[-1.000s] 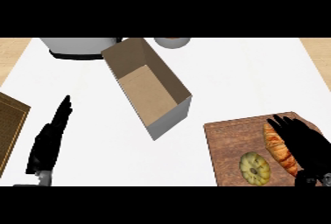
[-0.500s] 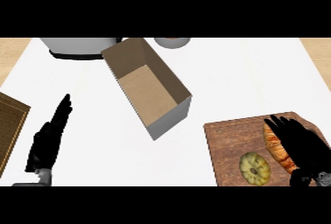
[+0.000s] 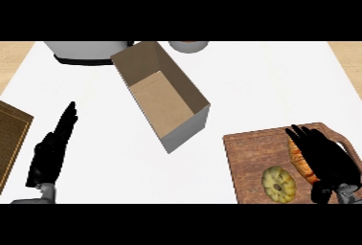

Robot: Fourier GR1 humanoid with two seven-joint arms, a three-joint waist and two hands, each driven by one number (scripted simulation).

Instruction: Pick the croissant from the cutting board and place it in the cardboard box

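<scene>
On the cutting board (image 3: 254,153) at lower right, the croissant (image 3: 299,160) lies under the right hand (image 3: 326,158), whose fingers drape over it; whether they actually grip it appears uncertain. Beside it sits a small yellow-green squash. The cardboard box (image 3: 164,98) stands open, well apart. The left hand (image 3: 51,150) rests at lower left, fingers straight.

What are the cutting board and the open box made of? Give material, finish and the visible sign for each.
Cutting board: looks like wood, reddish-brown and matte, with streaky grain running across it.
Cardboard box: looks like plain cardboard, flat tan inside with thin walls and no gloss; its near outer wall shows grey, so a coating or shading there cannot be told.
</scene>
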